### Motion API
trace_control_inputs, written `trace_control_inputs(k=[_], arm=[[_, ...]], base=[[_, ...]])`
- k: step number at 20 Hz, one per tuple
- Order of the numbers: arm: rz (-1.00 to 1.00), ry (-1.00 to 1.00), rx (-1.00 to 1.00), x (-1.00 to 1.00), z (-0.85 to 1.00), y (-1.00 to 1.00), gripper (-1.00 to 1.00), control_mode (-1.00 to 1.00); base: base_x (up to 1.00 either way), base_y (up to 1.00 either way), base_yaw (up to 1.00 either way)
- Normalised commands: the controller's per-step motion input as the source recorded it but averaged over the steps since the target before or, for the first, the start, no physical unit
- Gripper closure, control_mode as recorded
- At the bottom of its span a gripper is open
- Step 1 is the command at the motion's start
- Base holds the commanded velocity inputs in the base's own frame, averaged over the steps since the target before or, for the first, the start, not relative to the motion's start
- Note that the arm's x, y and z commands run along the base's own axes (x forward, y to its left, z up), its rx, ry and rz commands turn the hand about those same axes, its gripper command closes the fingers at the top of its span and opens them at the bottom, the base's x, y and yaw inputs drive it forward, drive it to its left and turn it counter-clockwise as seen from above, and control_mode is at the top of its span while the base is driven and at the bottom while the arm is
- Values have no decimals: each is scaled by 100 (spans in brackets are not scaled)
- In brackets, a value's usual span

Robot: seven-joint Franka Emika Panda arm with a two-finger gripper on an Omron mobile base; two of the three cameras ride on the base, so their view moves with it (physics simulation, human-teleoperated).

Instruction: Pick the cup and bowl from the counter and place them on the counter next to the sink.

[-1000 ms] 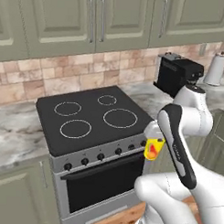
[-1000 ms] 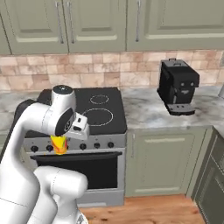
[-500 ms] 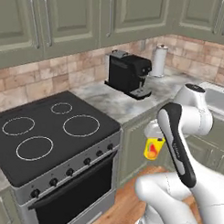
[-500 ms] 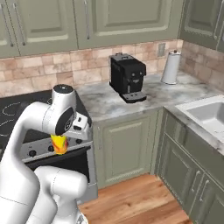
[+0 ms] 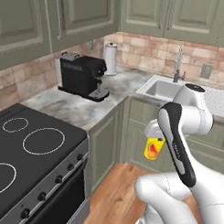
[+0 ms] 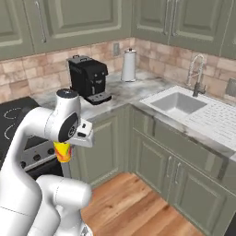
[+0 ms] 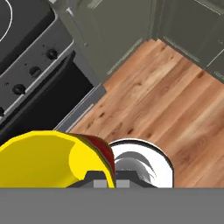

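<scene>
Gripper (image 5: 155, 133) clamped on cup (image 5: 153, 147), held high over floor. My base has swung from stove toward sink (image 6: 177, 103); bench (image 6: 138, 90) beside sink now ahead. Bowl pending.

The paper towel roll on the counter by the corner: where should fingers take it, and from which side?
Grip the paper towel roll across its middle, from the front. It stands upright against the wall, a plain cylinder, so both curved sides are free. The coffee machine stands apart on one side, the sink on the other.
</scene>
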Motion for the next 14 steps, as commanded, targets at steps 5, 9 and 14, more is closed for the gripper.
trace_control_inputs(k=[5, 9, 14], arm=[[0, 0, 0, 0, 0, 0, 100, 100], [0, 0, 0, 0, 0, 0, 100, 100], [0, 0, 0, 0, 0, 0, 100, 100]], base=[[2, -20, -52], [17, -44, -49], [43, -69, -28]])
